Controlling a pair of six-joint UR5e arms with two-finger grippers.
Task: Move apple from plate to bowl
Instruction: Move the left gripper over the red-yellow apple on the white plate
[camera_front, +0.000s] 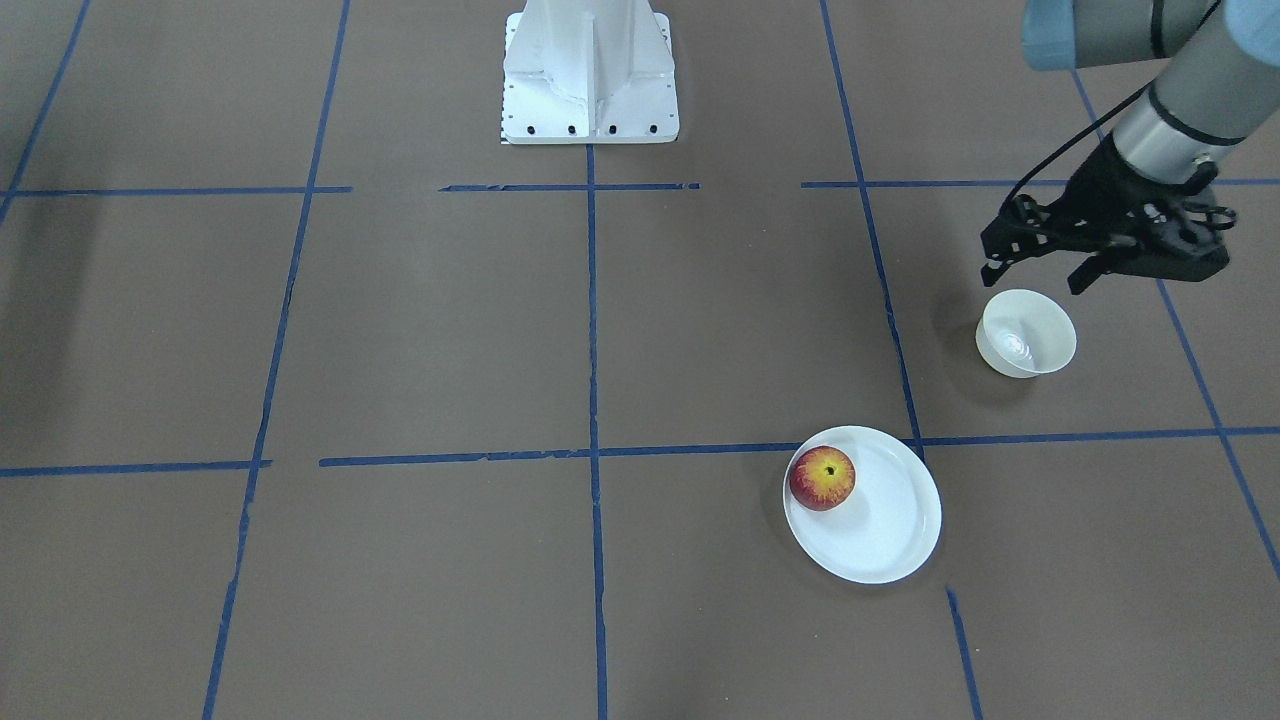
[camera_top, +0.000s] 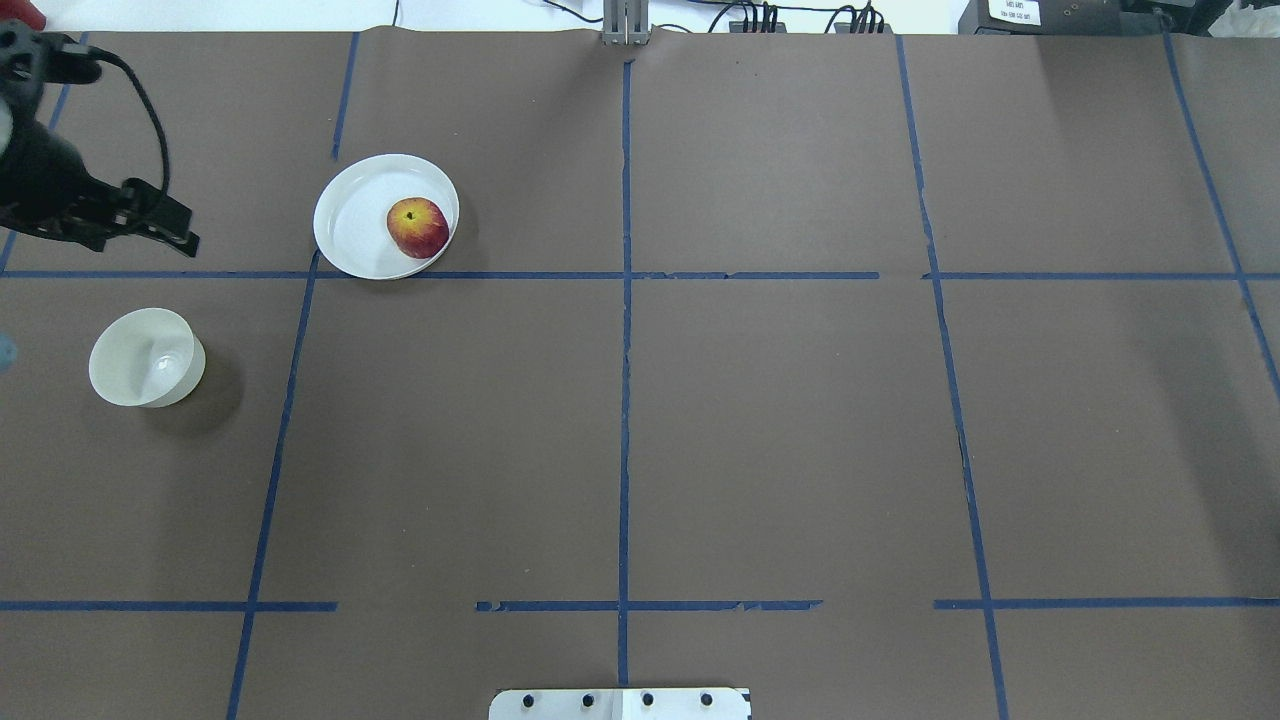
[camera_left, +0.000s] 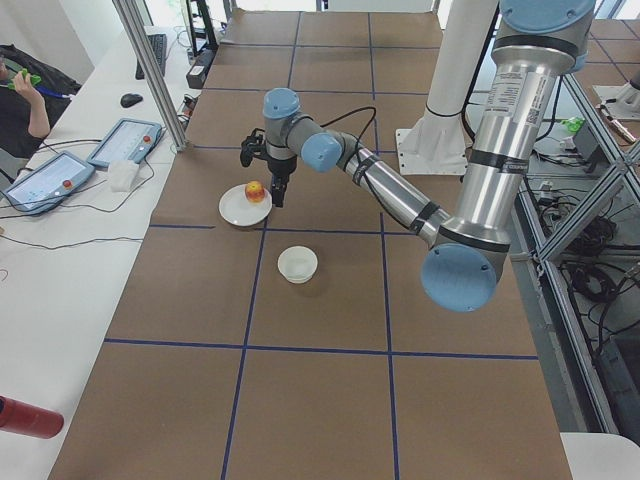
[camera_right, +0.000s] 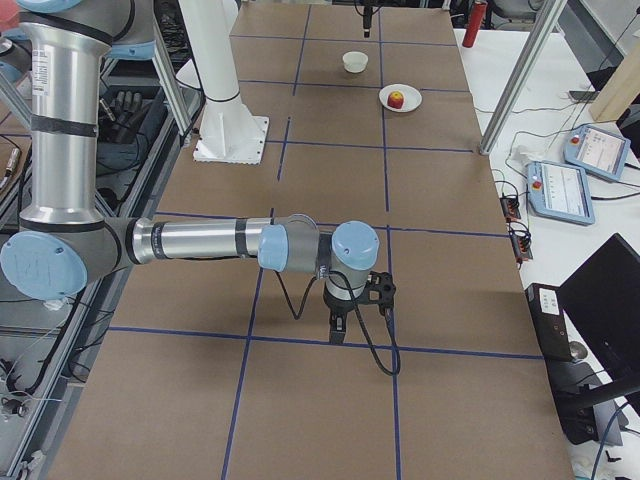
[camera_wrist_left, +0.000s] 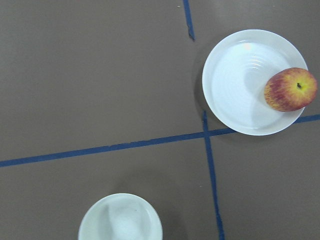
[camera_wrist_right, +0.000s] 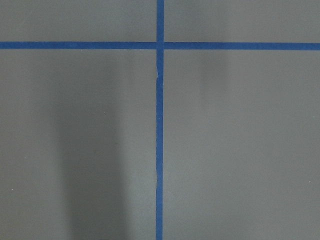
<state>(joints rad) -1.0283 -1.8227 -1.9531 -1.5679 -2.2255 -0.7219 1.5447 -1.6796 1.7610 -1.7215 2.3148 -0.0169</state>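
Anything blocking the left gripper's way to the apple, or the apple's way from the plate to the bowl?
Nothing visible does. The left gripper, jaws open, hangs above the table near the bowl; the apple sits uncovered on the plate. Between plate and bowl lies only bare table and a blue tape line.

Silver tubular arms (camera_left: 505, 130) bear pale-blue joint caps (camera_left: 458, 278), black cables (camera_top: 158, 120), a black left hand (camera_front: 1035, 278).
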